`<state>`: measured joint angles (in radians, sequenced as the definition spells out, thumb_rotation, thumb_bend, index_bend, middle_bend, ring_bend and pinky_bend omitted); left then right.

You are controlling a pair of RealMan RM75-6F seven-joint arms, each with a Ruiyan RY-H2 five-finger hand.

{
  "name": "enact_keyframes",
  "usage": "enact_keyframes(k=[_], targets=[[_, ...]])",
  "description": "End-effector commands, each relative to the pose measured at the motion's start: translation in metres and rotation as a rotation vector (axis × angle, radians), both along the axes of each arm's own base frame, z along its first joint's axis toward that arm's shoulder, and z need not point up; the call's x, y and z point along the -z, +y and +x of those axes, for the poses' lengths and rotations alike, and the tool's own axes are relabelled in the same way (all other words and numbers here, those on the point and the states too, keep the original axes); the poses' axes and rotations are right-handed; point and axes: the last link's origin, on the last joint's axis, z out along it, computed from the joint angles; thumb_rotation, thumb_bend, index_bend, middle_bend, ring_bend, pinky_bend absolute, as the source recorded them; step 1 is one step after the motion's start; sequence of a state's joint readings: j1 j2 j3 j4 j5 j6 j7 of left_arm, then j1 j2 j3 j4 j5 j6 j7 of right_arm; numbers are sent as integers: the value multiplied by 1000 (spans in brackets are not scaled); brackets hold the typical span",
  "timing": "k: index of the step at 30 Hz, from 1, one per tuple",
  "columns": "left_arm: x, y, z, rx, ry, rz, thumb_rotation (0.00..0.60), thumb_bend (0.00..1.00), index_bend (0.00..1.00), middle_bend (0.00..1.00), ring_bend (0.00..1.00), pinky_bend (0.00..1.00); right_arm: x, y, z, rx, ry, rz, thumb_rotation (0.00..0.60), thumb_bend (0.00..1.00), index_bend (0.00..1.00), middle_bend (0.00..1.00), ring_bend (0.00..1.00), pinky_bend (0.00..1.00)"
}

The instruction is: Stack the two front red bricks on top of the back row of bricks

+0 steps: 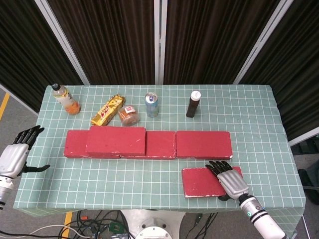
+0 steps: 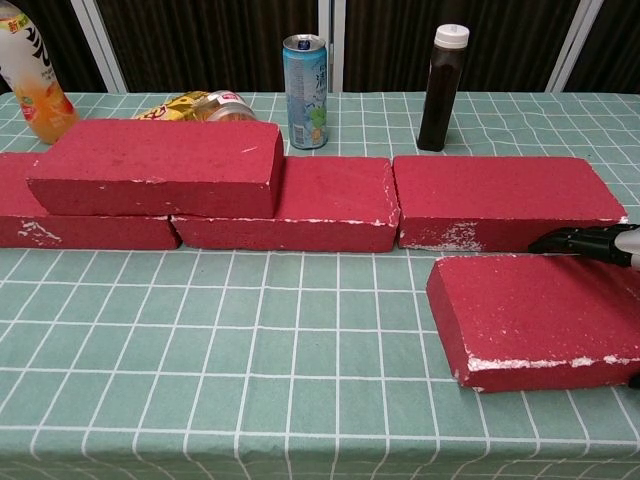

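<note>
Right hand (image 1: pixel 230 181) straddles our front brick (image 1: pixel 204 181) at 5 o'clock, fingers at its back edge, thumb at its front edge, gripping nothing; rigid and likely heavy, we'd clamp its long edges.

Both hands share one build: a pale silver-grey shell over the back of the hand and glossy black segmented fingers. On the right hand (image 1: pixel 230 180), near the front red brick (image 1: pixel 204 182), the silver back plate is smooth and rounded, narrowing to a silver cylindrical wrist with a black band and a small green-lit ring. The left hand (image 1: pixel 16 155), well left of that brick, shows the same silver shell, black fingers and black thumb, above a pale grey forearm
</note>
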<state>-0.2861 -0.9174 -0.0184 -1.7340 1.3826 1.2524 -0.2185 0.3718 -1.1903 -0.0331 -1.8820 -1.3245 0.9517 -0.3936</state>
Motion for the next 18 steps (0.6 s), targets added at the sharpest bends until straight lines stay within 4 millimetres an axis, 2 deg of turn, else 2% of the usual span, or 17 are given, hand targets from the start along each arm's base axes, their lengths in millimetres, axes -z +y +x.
enact_keyframes(k=[1, 12, 15, 18], targets=[[0, 0, -1, -3, 0, 1, 600, 0, 0, 0, 0, 0, 2, -1, 1, -8, -5, 4, 600, 0, 0, 0, 0, 0], [0, -1, -7, -25, 0, -7, 600, 0, 0, 0, 0, 0, 8, -4, 5, -7, -2, 16, 600, 0, 0, 7, 0, 0], [0, -1, -7, -22, -3, -5, 600, 0, 0, 0, 0, 0, 9, -4, 6, -18, -8, 10, 600, 0, 0, 49, 0, 0], [0, -1, -7, -21, 0, -8, 600, 0, 0, 0, 0, 0, 9, -3, 8, -31, -35, -7, 600, 0, 0, 167, 0, 0]])
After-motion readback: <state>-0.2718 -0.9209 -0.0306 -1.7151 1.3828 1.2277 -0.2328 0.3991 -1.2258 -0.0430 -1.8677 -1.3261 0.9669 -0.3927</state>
